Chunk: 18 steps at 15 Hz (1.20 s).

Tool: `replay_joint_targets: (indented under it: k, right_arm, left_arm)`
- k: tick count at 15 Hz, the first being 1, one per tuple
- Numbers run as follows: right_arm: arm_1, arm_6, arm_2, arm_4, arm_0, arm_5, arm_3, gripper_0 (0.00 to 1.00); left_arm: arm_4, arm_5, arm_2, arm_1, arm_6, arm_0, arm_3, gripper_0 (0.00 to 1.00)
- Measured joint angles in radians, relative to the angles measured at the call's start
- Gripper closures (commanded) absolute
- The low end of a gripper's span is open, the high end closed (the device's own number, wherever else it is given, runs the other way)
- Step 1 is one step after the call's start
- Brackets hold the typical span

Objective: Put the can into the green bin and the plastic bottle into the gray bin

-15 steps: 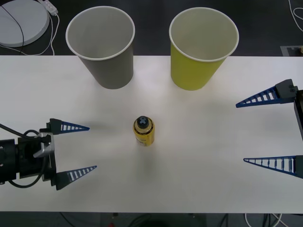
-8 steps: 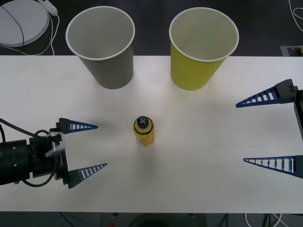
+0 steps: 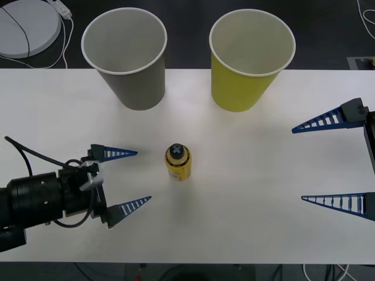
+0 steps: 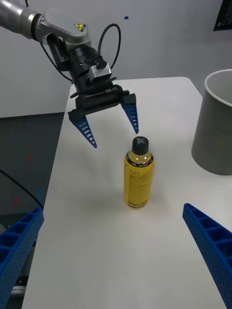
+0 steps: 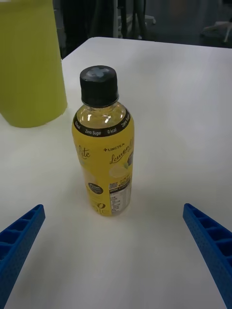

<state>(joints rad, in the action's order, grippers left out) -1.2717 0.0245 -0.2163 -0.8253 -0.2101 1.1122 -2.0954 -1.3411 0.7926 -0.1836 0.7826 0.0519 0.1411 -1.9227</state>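
Note:
The plastic bottle (image 3: 177, 163) stands upright mid-table, yellow with a dark cap; it also shows in the right wrist view (image 4: 139, 174) and close up in the left wrist view (image 5: 103, 145). My left gripper (image 3: 143, 175) is open just to its left, low over the table, with its fingers (image 5: 19, 231) pointing at the bottle and not touching it. Behind the bottle stand the gray bin (image 3: 137, 88) on the left and the green bin (image 3: 240, 88) on the right, both upright. My right gripper (image 3: 297, 164) waits open at the right table edge. The can is out of view.
A round white disc (image 3: 26, 26) with a cable lies off the table at the back left. The white table (image 3: 246, 222) has bare surface around the bottle and along its front edge.
My left gripper has slid to the right across the table toward the bottle, staying open. The bottle, both bins and the right gripper have not moved.

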Motion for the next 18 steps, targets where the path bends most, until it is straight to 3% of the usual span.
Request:
replay_joint_targets:
  k: [9,18]
  right_arm:
    - [0.0,0.0,0.0,0.0,0.0,0.0,0.0,0.0]
    - [0.0,0.0,0.0,0.0,0.0,0.0,0.0,0.0]
  left_arm:
    - [-0.004,-0.062,-0.117,-0.079,-0.017,-0.121,0.112,0.0]
    - [-0.102,-0.077,-0.129,-0.172,-0.043,-0.147,0.116,0.0]
